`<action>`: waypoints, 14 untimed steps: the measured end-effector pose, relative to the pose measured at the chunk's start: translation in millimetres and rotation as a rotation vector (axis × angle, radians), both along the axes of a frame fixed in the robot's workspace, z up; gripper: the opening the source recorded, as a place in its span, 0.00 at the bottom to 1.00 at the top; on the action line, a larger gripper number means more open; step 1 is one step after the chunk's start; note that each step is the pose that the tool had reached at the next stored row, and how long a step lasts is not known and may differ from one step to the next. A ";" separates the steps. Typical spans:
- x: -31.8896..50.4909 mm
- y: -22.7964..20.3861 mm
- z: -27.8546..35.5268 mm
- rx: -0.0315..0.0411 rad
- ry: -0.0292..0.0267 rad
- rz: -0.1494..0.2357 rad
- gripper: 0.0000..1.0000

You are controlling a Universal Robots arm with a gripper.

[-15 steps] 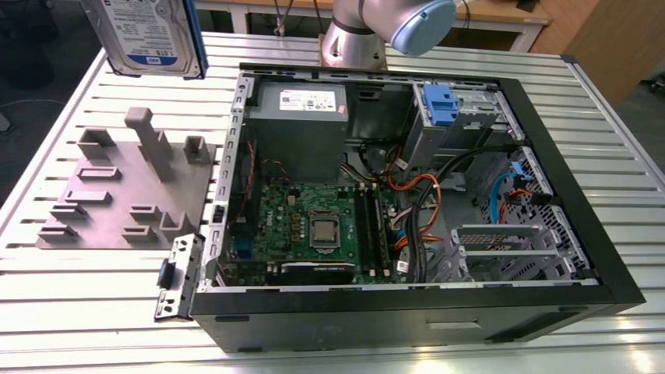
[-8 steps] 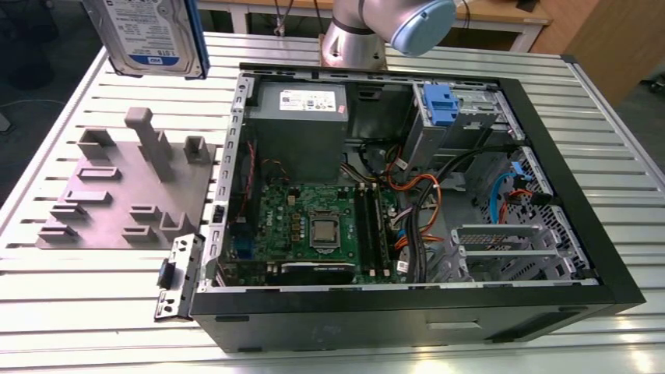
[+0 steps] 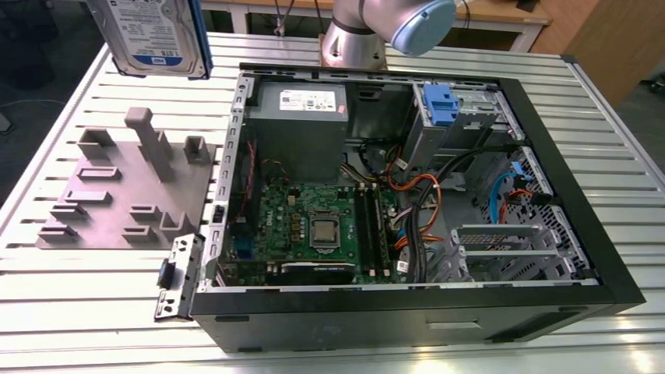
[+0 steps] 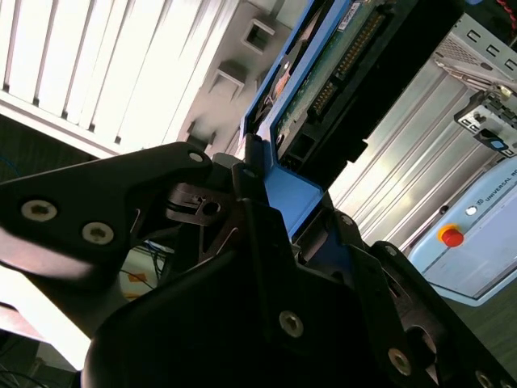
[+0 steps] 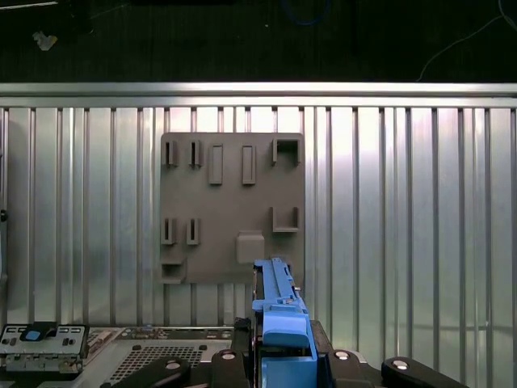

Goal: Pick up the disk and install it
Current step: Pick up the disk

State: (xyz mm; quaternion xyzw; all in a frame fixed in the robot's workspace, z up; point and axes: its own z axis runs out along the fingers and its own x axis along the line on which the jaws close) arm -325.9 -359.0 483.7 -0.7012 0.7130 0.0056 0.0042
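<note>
My claw (image 4: 291,202) grips the disk (image 3: 156,35) by its blue bracket, holding it above the table (image 3: 83,312) over the grey plate (image 3: 114,195), far left in the exterior view.

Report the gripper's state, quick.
Gripper: closed, holding the disk by its blue bracket.
</note>
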 end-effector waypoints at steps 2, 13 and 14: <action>0.3 -0.1 0.0 0.0000 0.0000 0.000 0.36; 0.8 -5.1 -0.2 -0.0005 -0.0001 0.000 0.36; 1.0 -5.5 -0.2 -0.0006 -0.0001 0.000 0.36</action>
